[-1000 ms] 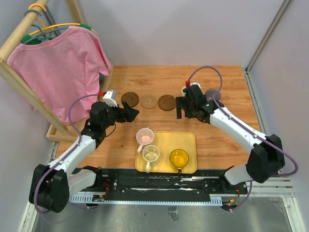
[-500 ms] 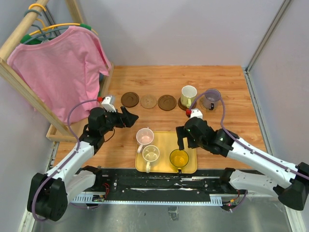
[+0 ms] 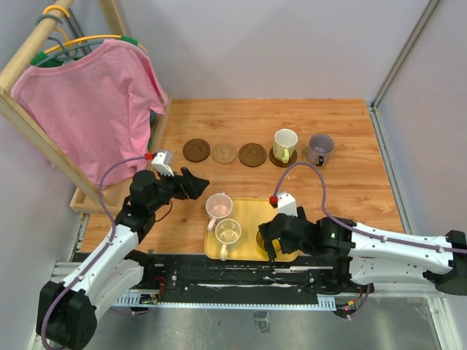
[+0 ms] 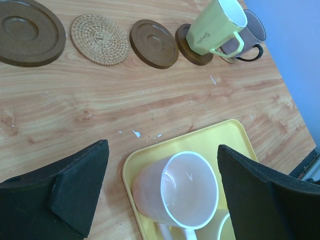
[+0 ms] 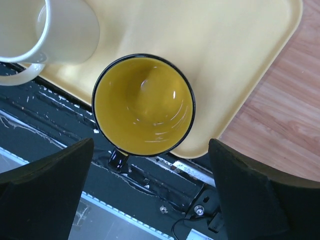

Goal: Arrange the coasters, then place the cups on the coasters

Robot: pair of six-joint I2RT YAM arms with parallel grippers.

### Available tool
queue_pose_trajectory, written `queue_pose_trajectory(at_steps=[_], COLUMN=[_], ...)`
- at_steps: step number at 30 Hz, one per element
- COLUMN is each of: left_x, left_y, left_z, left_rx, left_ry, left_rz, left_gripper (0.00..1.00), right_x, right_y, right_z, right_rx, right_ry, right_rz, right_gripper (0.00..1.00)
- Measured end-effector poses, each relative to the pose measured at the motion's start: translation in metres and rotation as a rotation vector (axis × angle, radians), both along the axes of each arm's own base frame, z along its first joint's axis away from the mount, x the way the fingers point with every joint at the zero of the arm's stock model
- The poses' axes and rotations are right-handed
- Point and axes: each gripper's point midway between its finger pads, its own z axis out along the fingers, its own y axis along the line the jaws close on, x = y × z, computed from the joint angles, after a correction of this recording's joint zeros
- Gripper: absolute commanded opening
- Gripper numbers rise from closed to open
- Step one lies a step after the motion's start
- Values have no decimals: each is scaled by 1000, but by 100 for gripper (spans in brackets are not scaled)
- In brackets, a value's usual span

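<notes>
Right wrist view looks straight down on the amber cup (image 5: 143,105), which stands in the near right corner of the yellow tray (image 5: 235,55), at the near edge of the bench (image 3: 343,189). The right jaws are spread wide, 1 on each side of the cup and clear of it, holding nothing.

The step in hand looks like picking up this cup. To do it well, I would drop straight down until the jaws bracket the wall below the rim. Then I would close across the body, not on the dark handle (image 5: 116,159), which points off the near edge. The cream cup (image 5: 65,30) sits just beside the amber one on its left, so the jaw on that side must slip between the 2 without nudging either. The lift should be vertical until the base clears the tray lip.

The right arm (image 3: 379,244) lies low along the near edge, reaching in from the right with its wrist turned down over the tray. The left arm (image 3: 120,233) angles up from the near left corner, wrist tilted forward. The left jaws are also wide apart and empty, framing the pink cup (image 4: 182,192) at the tray's far left corner.

Farther back, 3 bare coasters (image 3: 225,152) lie in a row toward the far edge. To their right the green-white cup (image 3: 284,143) stands on a dark coaster, and the purple cup (image 3: 319,149) beside it seems to rest on another. That likely leaves 3 cups to place.
</notes>
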Motion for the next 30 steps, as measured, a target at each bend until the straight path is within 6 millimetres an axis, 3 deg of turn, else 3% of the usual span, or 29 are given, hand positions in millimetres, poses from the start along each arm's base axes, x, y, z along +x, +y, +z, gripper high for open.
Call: queue_pose_trajectory(at_steps=[8,17,25,27,30], left_x=[-7,-11,-13,-13,-15], left_y=[-2,-2,-2,-2,-3], left_z=[-8,-14,-20,-21,-23], left_rx=[3,-5,-9,-12,-15], left_ry=[22,40,55,55,60], left_rz=[-11,-12,-12,-14,-16], left_gripper=[94,94,94,94,94], right_x=[-20,-27,-30,-31,-32], right_y=[4,-6,-14,-18,-25], right_z=[-20,-49,-53,-55,-59], right_rx=[-79,-227,-249,-238,-240], right_ry=[39,82,96,100,105], right_rz=[-3,-47,-96,-112,-122], right_gripper=[98,99,63,57,56])
